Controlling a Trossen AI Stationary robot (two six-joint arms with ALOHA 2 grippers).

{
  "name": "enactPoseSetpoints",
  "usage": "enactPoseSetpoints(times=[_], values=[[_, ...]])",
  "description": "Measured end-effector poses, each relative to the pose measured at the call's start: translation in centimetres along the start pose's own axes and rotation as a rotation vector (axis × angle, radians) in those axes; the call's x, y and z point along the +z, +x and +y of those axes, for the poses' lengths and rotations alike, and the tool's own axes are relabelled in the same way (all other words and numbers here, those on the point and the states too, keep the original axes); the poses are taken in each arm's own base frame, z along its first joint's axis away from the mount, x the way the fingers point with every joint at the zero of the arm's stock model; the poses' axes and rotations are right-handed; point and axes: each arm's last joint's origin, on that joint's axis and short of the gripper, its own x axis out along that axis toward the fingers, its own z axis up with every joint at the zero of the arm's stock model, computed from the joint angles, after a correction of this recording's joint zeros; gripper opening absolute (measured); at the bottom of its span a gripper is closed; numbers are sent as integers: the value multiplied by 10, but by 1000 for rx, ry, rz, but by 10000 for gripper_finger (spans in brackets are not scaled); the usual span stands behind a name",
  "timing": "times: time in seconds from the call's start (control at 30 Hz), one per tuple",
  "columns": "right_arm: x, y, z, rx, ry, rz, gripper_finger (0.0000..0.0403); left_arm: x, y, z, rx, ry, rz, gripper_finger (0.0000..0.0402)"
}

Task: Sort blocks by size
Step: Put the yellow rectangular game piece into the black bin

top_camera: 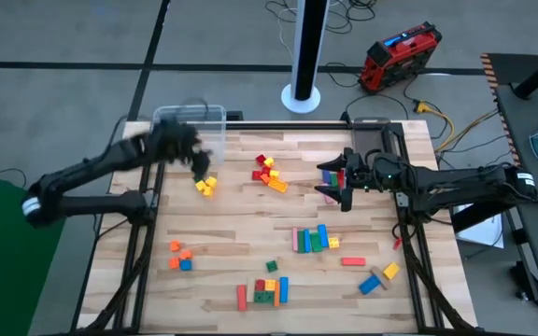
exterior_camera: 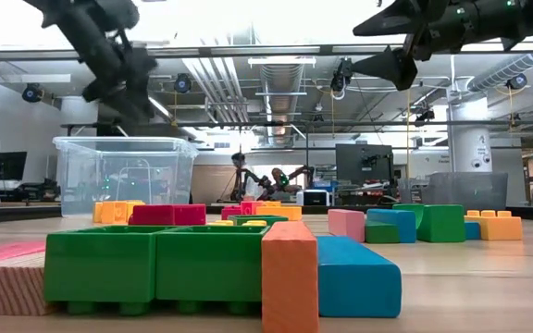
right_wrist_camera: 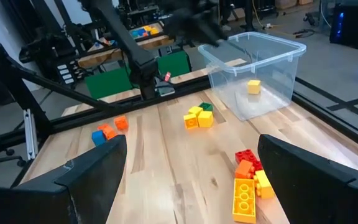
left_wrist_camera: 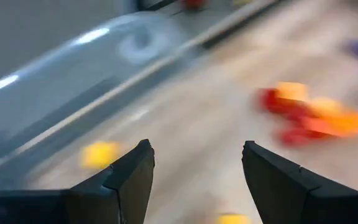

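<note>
Blocks lie in loose groups on the wooden table: yellow ones (top_camera: 205, 186) by the clear tub (top_camera: 191, 125), a red, yellow and orange cluster (top_camera: 269, 173), a row of bars (top_camera: 314, 239), and more near the front (top_camera: 267, 286). One yellow block (right_wrist_camera: 253, 86) lies inside the tub. My left gripper (top_camera: 197, 168) hangs open above the table between the tub and the yellow blocks, with nothing between its fingers (left_wrist_camera: 194, 146). My right gripper (top_camera: 332, 182) is open and raised at the table's right, pointing toward the cluster, and holds nothing (right_wrist_camera: 191, 138).
Orange and blue blocks (top_camera: 181, 258) sit near the left front and a few more (top_camera: 378, 277) at the right front. A few coloured blocks (top_camera: 329, 172) show beside my right gripper's fingers. Bare wood lies across the table's middle.
</note>
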Motion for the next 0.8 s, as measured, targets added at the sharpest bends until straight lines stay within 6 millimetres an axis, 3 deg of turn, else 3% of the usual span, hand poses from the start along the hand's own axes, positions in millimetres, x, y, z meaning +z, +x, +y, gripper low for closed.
enactPoseSetpoints(times=[0.1, 0.2, 0.33, 0.53, 0.8], values=[[0, 0, 0, 0, 0, 1, 354, -22, -10, -37, -191, 132, -105, 219], [0, 0, 0, 0, 0, 0, 354, -45, -20, -61, -252, 216, -214, 219], [0, 0, 0, 0, 1, -1, 354, -63, -33, -73, -272, 266, -300, 219], [2, 0, 1, 5, 72, -18, 354, -72, -48, -90, -437, 204, -321, 219], [0, 2, 0, -1, 116, -5, 354, -89, -38, -104, -415, 212, -329, 219]])
